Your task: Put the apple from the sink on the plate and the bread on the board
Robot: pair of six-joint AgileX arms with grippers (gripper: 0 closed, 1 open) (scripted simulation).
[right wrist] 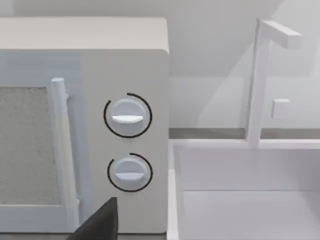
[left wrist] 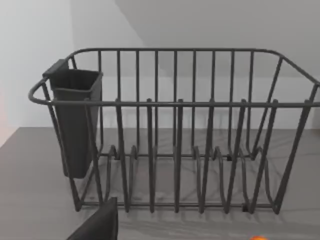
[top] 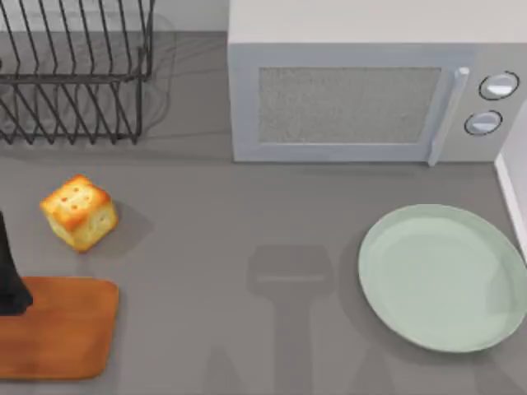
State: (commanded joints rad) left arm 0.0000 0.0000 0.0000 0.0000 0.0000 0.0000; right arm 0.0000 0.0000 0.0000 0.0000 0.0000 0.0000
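Grey counter noted. Bread (top: 79,212) lies just beyond board (top: 58,327), top view's left; left gripper (top: 10,284) nearest, over board, finger state undeterminable. Plate (top: 445,278) right, bare.

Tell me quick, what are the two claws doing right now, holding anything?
Left gripper: at the table's left edge over the board; grip state cannot be told.
Right gripper: facing the microwave; state cannot be told.

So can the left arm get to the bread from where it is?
Probably yes. The left arm is at the table's left edge over the board, and the bread sits just beyond it on open table, apart from the board, with nothing between them.
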